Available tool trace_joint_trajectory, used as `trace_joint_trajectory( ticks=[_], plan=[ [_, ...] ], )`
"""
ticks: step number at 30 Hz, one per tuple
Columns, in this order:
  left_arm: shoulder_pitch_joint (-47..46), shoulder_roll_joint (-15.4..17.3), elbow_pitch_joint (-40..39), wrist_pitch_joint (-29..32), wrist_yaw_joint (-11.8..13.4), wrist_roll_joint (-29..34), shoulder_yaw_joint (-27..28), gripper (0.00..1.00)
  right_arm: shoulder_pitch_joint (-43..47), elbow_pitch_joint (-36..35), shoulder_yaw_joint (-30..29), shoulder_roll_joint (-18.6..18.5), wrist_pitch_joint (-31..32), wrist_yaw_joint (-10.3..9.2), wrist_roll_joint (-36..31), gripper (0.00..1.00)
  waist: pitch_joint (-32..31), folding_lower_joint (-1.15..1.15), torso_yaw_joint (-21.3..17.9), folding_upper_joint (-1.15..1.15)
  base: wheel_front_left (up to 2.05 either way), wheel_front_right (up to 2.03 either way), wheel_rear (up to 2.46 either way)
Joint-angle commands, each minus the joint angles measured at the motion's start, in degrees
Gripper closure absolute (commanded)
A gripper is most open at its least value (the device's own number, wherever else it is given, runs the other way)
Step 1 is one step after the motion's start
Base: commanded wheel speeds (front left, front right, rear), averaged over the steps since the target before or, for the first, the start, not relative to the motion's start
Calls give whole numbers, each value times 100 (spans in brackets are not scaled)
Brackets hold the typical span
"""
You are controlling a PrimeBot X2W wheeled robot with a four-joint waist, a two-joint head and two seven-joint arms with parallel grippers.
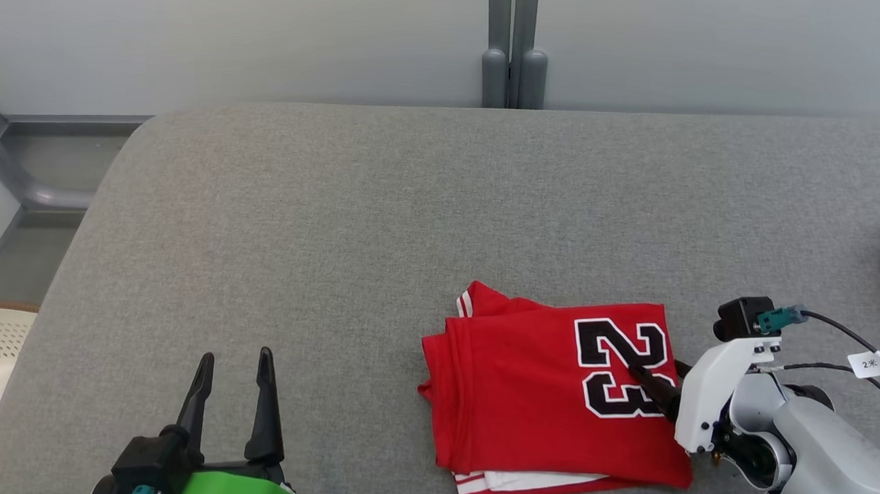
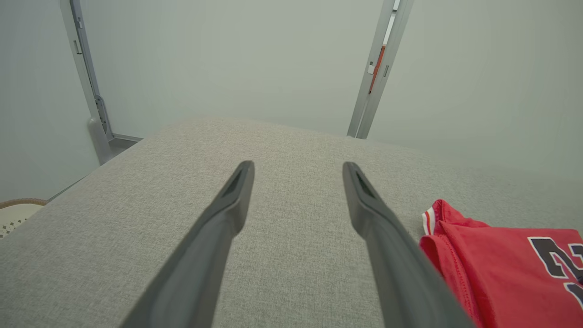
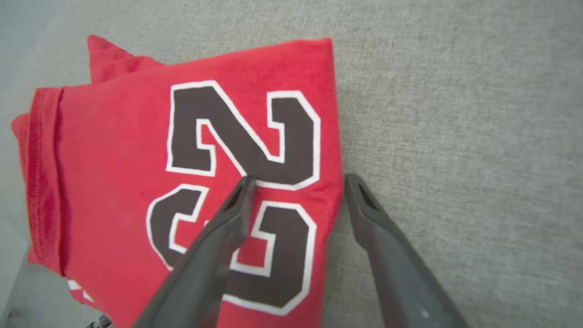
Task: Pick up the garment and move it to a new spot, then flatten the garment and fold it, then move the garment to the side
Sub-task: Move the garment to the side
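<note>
Garment (image 1: 521, 399) lies folded, right pincer (image 3: 299, 178) spread wide astride its edge.

The shirt (image 1: 528, 399) lies on the cushion (image 1: 336, 244) by its front edge. The right gripper (image 3: 299, 178) is over the shirt's right edge.

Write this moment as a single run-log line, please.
stage: folded, side move pending | garment: red jersey on grey cushion | right gripper: open, straddling its edge | left gripper: open, away from jersey

Red garment (image 1: 521, 399), black 23
</note>
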Motion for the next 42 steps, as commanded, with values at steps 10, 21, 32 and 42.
trace_joint_trajectory(
  ticks=[10,21,32,42],
  plan=[
    [-103,-8,6,-14,-17,5,40,0,-200,-128,205,-239,-520,3,402,100,7,0,1,0,0,0,0],
    [-316,-8,-50,-14,-21,41,-372,0,-832,-386,472,-773,-807,3,379,100,97,0,-745,0,0,0,0],
    [-650,10,-37,-14,-23,-16,-716,0,-1519,-537,772,-906,-854,3,439,100,325,0,-1951,0,0,0,0],
    [-1000,224,-10,-7,-23,21,-929,0,-2281,-410,975,-1132,-967,3,460,100,872,0,-2527,0,0,0,0]
  ],
)
